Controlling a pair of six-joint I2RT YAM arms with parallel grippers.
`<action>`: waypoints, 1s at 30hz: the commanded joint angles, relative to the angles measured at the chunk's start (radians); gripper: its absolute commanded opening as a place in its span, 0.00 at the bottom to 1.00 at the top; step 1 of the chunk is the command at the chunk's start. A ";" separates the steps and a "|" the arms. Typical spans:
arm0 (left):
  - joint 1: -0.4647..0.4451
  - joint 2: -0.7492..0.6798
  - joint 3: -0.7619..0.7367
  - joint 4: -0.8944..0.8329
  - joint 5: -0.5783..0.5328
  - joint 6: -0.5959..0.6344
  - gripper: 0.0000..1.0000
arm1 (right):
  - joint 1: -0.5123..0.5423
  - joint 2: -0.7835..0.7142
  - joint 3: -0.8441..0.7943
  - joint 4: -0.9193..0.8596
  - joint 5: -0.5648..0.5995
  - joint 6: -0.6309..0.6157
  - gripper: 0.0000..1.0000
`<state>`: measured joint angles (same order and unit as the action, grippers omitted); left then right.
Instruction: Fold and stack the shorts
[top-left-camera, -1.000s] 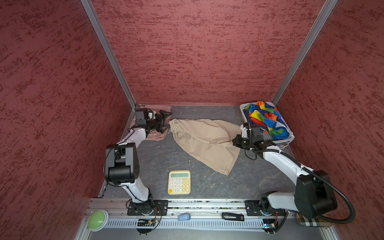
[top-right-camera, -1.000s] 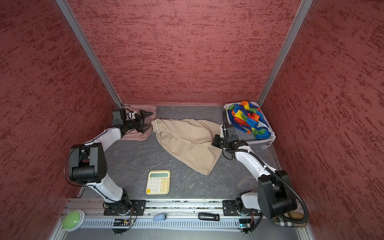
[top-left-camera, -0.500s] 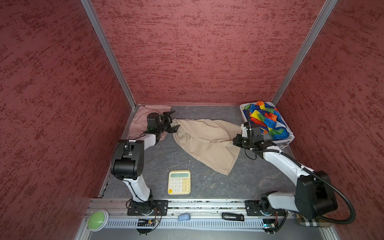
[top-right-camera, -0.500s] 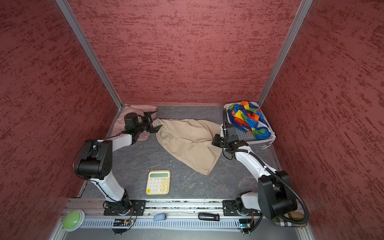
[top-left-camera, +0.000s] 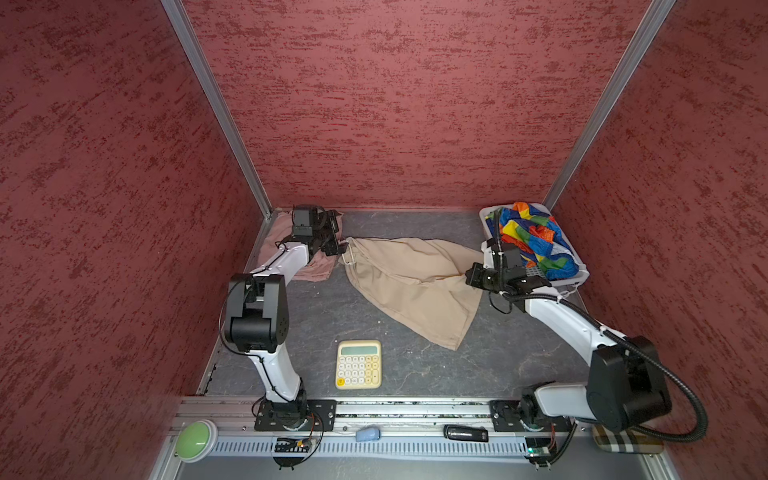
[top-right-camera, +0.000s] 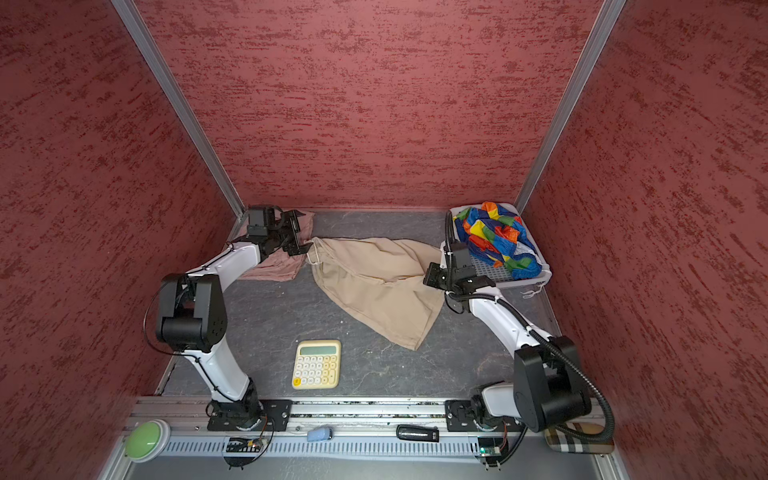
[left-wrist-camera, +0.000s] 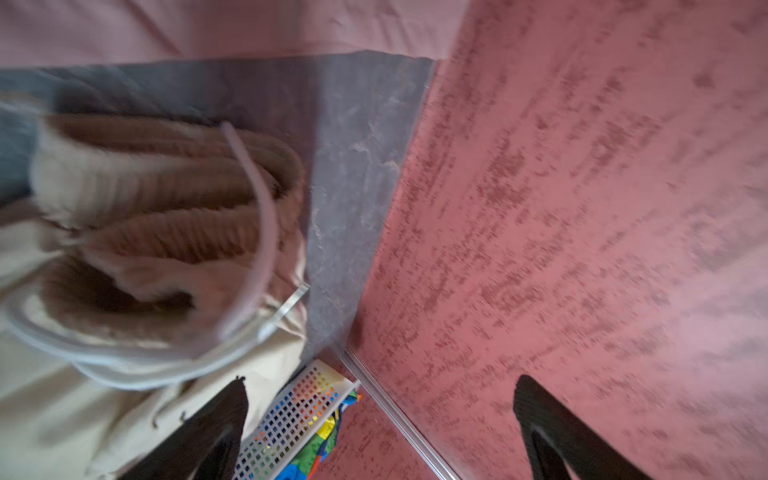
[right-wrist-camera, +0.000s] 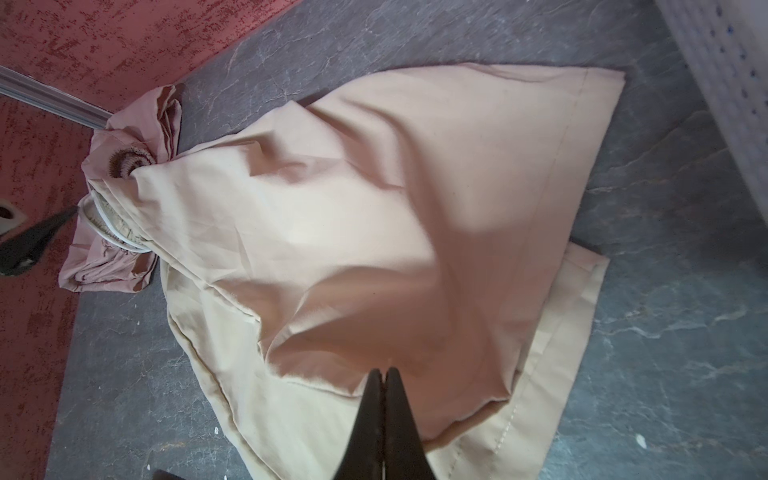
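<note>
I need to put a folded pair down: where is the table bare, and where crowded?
Bare: the table between the pink shorts, the beige shorts and the calculator; right of the calculator, before the beige hem. Crowded: the far corners, with the left gripper by the pink shorts and the right gripper beside the basket.

Beige drawstring shorts (top-left-camera: 411, 286): spread rumpled beside white basket (top-left-camera: 575, 284). Dusty pink shorts (top-left-camera: 318, 272): heaped, well apart from basket. Rainbow shorts (top-left-camera: 532, 237): crumpled inside basket.
</note>
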<state>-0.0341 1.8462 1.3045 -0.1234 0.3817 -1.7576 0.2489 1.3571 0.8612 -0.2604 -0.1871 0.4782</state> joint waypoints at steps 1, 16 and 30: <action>-0.014 0.031 0.051 -0.081 -0.025 -0.002 0.99 | -0.013 -0.007 0.007 0.036 0.025 -0.015 0.00; -0.013 0.157 0.026 0.108 0.026 -0.024 0.49 | -0.065 -0.071 -0.025 0.033 0.042 -0.032 0.00; 0.043 0.145 -0.010 0.109 0.117 -0.017 0.47 | -0.100 -0.229 -0.049 0.043 0.126 -0.073 0.00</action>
<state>0.0006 1.9896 1.2911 -0.0368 0.4778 -1.7905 0.1604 1.1591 0.8330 -0.2516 -0.1062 0.4240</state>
